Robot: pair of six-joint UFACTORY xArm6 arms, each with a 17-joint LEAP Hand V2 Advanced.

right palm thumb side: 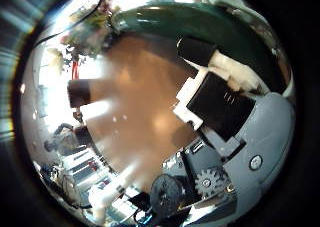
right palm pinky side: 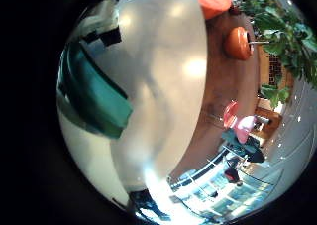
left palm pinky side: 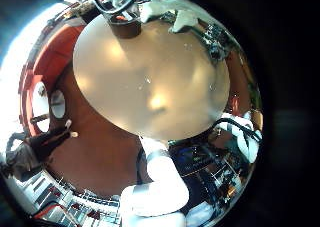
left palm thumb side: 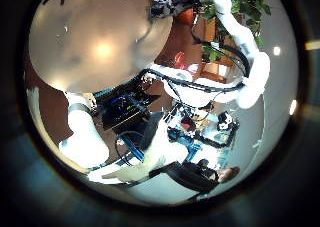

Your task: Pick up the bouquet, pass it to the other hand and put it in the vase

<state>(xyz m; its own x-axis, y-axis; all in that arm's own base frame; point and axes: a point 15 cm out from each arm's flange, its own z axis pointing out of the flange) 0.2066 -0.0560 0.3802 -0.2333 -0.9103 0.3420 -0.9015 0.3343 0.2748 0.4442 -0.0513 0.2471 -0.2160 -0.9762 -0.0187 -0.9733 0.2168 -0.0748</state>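
The bouquet's stem bundle (right palm thumb side: pixel 190 22) runs across my right palm, its flowers (right palm thumb side: pixel 92 29) sticking out past the hand. My right hand's fingers (right palm thumb side: pixel 215 82) curl against the stems. The same bundle (right palm pinky side: pixel 94 86) fills one side of the right little finger side view, close to the palm. A dark vase (right palm thumb side: pixel 78 92) stands upright on the round table (right palm thumb side: pixel 150 97) beneath. From my left palm, the right hand (left palm pinky side: pixel 172 15) hangs over the table's right rim, away from the vase (left palm pinky side: pixel 125 25). My left hand (left palm pinky side: pixel 155 187) is high above the table, fingers relaxed, holding nothing.
The round table (left palm pinky side: pixel 150 82) has a pale bare top. The right hand shows at its rim. The right arm (left palm thumb side: pixel 235 47) arches over the table edge. Potted plants (right palm pinky side: pixel 282 27) and seats (right palm pinky side: pixel 236 42) stand on the floor around.
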